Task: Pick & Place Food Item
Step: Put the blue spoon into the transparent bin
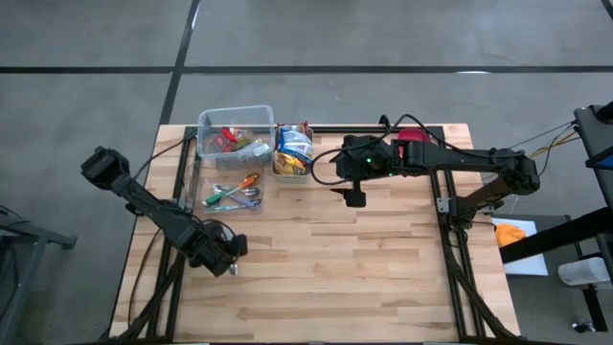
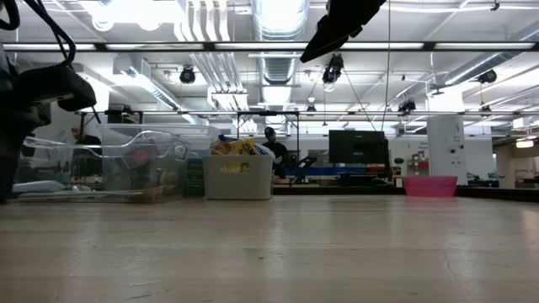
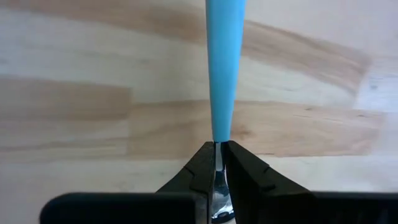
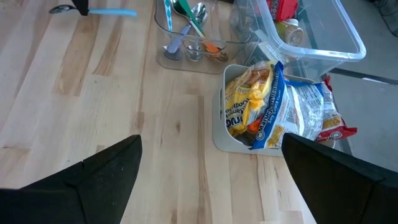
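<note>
My left gripper (image 1: 230,257) hangs over the table's near left part, shut on a spoon with a light blue handle (image 3: 222,68) and a metal bowl (image 4: 59,9). My right gripper (image 1: 354,198) stands open above the table's far middle, with nothing between its wide-spread fingers (image 4: 210,142). Under and ahead of it, yellow and blue snack bags (image 4: 273,109) stick out of a small grey bin (image 1: 292,153). Beside that bin are a clear tub (image 1: 235,129) of packaged items and a clear utensil holder (image 1: 233,195). My left gripper pinches the spoon's metal neck (image 3: 217,155), right where the blue handle ends, between its two fingers. The fingers come steeply from above and lie across the spoon. The spoon lies about level, handle to one side and bowl to the other; whether it clears the table I cannot tell.
The bins stand in a row along the far edge, left of centre. A red object (image 1: 414,135) sits at the far edge behind the right arm. Bare wooden tabletop (image 1: 364,278) stretches across the near half and the right side.
</note>
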`<state>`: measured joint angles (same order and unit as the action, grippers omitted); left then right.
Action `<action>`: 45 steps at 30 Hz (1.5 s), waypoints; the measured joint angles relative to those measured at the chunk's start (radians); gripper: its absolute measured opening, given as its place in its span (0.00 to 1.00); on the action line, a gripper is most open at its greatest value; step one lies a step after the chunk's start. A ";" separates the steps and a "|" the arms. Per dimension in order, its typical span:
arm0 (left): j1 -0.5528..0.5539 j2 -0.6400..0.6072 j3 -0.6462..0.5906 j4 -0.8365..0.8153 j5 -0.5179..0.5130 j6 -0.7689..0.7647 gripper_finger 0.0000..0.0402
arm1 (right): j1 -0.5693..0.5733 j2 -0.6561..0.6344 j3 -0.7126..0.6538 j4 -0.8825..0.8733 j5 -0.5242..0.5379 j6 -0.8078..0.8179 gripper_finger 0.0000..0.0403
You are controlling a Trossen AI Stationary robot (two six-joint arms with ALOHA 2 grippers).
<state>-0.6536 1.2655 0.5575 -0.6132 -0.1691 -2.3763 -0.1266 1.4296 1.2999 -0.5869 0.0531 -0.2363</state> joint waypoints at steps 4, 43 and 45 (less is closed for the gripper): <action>0.001 -0.019 0.000 0.001 -0.075 0.048 0.09 | 0.000 0.000 0.000 0.000 0.000 0.000 0.95; 0.028 -0.510 0.000 -0.012 -1.018 1.327 0.09 | 0.000 0.000 0.000 0.000 0.000 0.000 0.95; 0.040 -0.550 0.000 -0.062 -1.018 1.348 0.09 | 0.000 0.000 0.000 0.000 0.000 0.000 0.95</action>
<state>-0.6137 0.7154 0.5579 -0.6755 -1.1870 -1.0287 -0.1268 1.4296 1.2999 -0.5869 0.0528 -0.2359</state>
